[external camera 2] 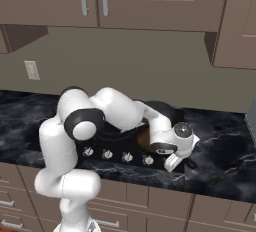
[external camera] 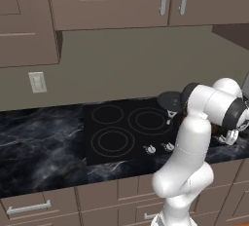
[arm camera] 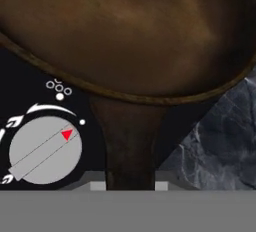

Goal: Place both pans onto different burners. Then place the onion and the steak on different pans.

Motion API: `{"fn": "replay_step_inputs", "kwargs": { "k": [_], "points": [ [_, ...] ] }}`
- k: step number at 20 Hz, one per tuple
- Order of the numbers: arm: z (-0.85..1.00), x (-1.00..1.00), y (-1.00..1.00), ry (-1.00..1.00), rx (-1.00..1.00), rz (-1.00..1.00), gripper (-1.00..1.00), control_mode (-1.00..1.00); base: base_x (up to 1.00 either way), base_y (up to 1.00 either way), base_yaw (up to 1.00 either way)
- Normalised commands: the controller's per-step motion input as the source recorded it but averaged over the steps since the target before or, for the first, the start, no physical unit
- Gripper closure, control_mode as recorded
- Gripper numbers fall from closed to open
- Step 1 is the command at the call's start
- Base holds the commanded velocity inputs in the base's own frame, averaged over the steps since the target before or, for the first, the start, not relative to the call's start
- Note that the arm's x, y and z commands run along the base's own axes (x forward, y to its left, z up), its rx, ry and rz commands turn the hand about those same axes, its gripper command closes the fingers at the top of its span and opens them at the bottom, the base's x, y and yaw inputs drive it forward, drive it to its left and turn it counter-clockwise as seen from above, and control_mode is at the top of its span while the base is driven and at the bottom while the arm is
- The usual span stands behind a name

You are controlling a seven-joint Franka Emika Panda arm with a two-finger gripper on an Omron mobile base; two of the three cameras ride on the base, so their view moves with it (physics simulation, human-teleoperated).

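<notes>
Left to right in the hand view: silver knob (arm camera: 45,150), then the brown pan (arm camera: 135,31) at the cooktop's (external camera: 121,144) front right corner, its handle (arm camera: 131,141) between the gripper's (arm camera: 131,186) closed fingers. Likely rigid, front-heavy; grip the handle near the bowl.

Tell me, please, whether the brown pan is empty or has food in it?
Empty, as far as shown: in the hand view the brown pan shows only bare brown bottom above its handle. Its far part is cut off.
</notes>
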Motion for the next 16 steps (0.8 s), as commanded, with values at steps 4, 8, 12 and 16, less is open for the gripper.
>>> {"fn": "replay_step_inputs", "kwargs": {
  "k": [4, 8, 12, 16],
  "points": [
    [-0.35, 0.04, 0.08, 0.06, 0.00, 0.01, 1.00, -1.00, 0.00, 0.00, 0.00],
    [-0.28, 0.10, 0.04, 0.04, 0.00, 0.00, 1.00, -1.00, 0.00, 0.00, 0.00],
    [-0.17, 0.22, 0.13, 0.04, 0.00, 0.00, 1.00, -1.00, 0.00, 0.00, 0.00],
    [-0.15, 0.18, 0.24, 0.04, 0.00, 0.00, 1.00, -1.00, 0.00, 0.00, 0.00]
  ]
}}
